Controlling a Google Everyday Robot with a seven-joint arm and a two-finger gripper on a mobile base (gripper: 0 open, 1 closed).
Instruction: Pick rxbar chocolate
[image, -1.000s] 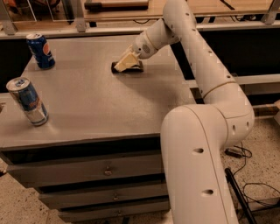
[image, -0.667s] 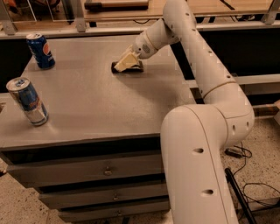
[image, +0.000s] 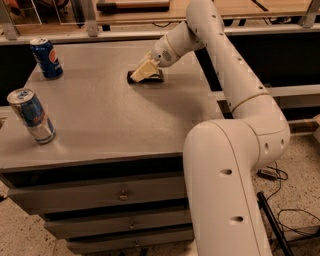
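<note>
The rxbar chocolate (image: 152, 79) is a small flat dark bar lying on the grey table top (image: 115, 115), towards the back, right of the middle. My gripper (image: 141, 72) reaches in from the right and is down on the bar's left part, covering much of it. The bar still rests on the table.
A blue Pepsi can (image: 46, 58) stands at the back left corner. A second blue-and-silver can (image: 31, 115) stands near the front left edge. The table has drawers (image: 120, 195) below. My own arm and base (image: 235, 165) fill the right side. Cables (image: 285, 220) lie on the floor.
</note>
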